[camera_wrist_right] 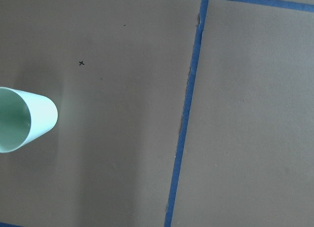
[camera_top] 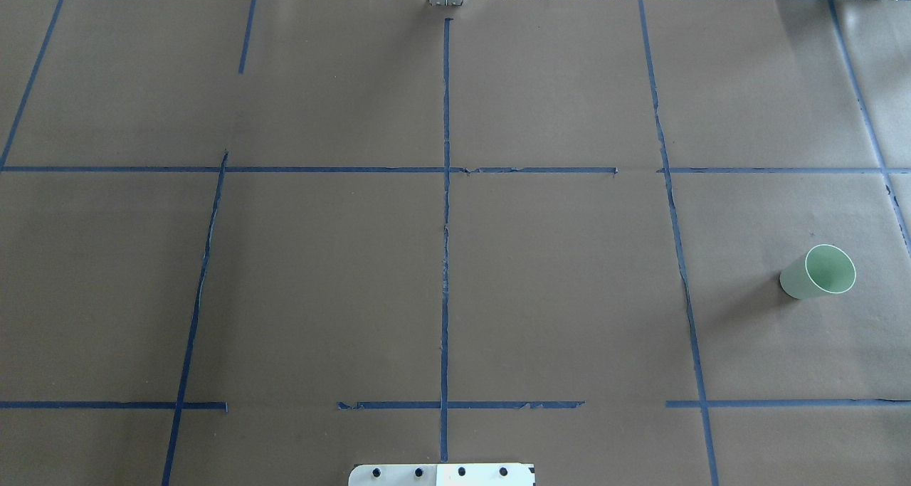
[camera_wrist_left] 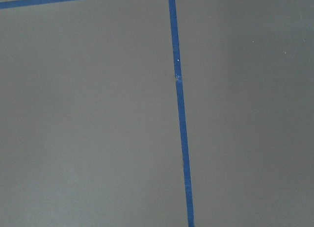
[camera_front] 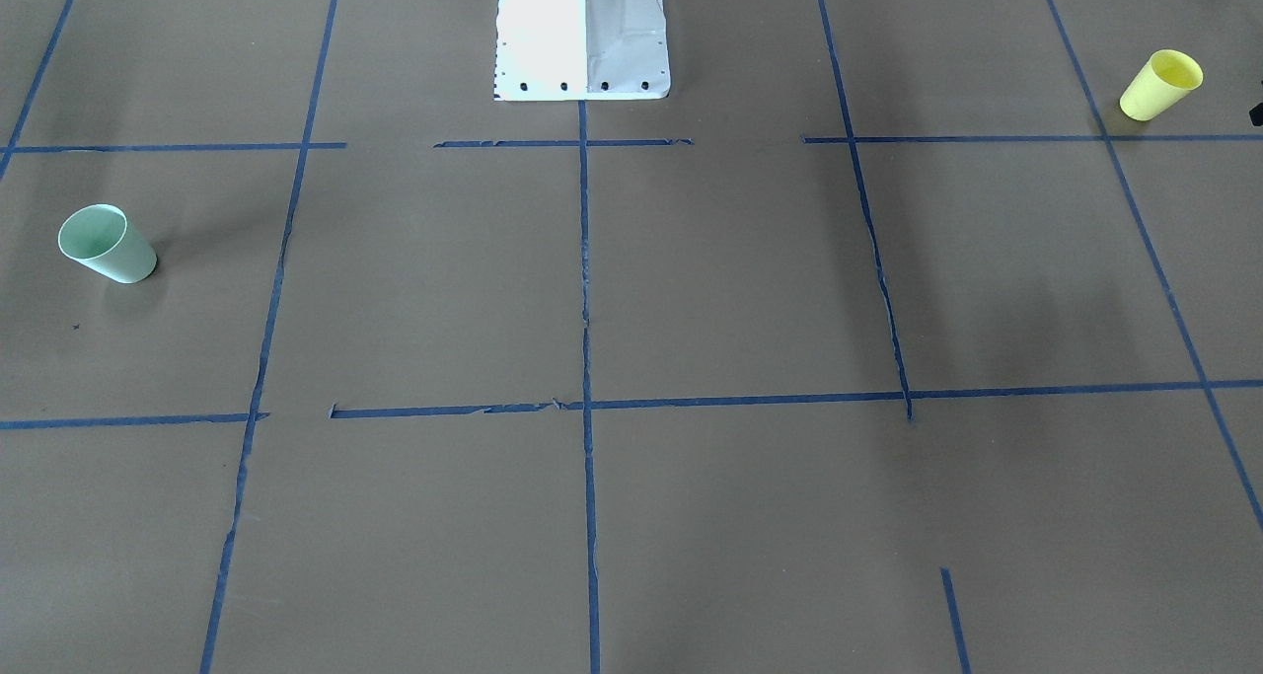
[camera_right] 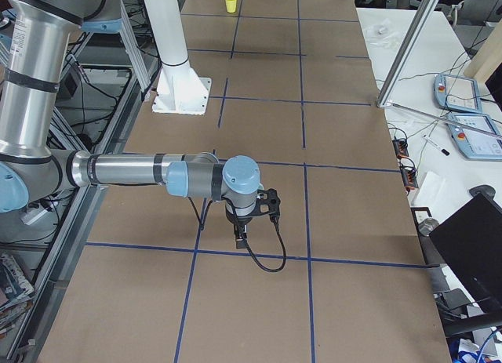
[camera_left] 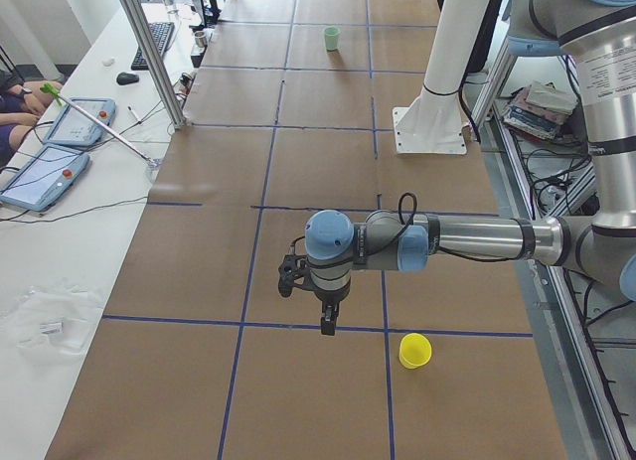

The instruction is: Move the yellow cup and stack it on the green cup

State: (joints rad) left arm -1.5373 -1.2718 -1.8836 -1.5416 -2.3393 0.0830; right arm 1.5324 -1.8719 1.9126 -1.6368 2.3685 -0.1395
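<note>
The yellow cup stands upright on the brown paper, near the robot's side of the table at its left end; it also shows as the yellow cup. The green cup stands upright at the right end, its rim at the left edge of the right wrist view as the green cup. My left gripper hangs above the table beside the yellow cup, clear of it. My right gripper hovers over the right end. Both grippers show only in the side views, so I cannot tell whether they are open or shut.
Blue tape lines divide the brown paper into squares. The white robot base stands at the middle of the near edge. Tablets, a metal post and cables lie along the operators' side.
</note>
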